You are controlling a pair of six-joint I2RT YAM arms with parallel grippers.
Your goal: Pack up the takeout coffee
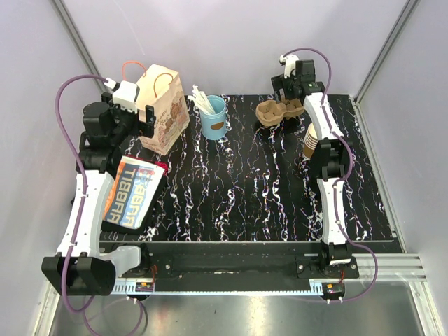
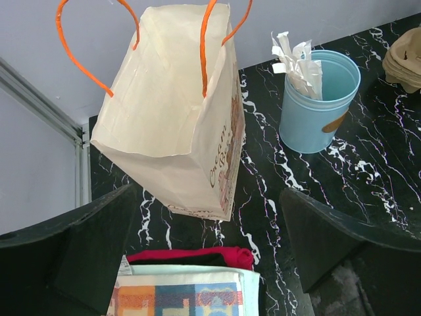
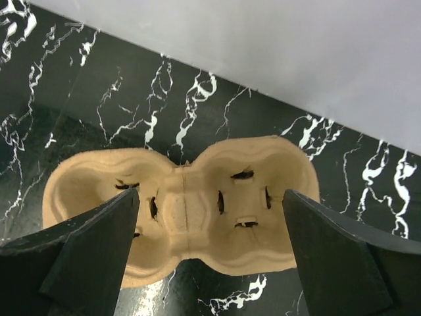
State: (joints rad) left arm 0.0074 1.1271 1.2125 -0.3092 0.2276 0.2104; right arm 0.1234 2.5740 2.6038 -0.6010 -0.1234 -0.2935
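The takeout coffee, a tan cup with a black lid, shows in no view. A tan paper bag [image 1: 162, 108] with orange handles stands open at the back left; it takes up the upper left of the left wrist view [image 2: 177, 112]. My left gripper [image 1: 145, 120] is open and empty just left of the bag, with its jaws wide apart [image 2: 208, 192]. A two-cup pulp carrier [image 1: 278, 110] lies at the back right. My right gripper [image 1: 288, 96] is open and empty above the carrier [image 3: 184, 210], its jaws [image 3: 210, 192] spanning the carrier's middle.
A light-blue cup of white sticks [image 1: 214, 119] stands between bag and carrier, also in the left wrist view [image 2: 319, 102]. A stack of tan paper cups [image 1: 310, 140] stands beside the right arm. A colourful stack of folded towels lies front left, under the left wrist [image 2: 191, 293].
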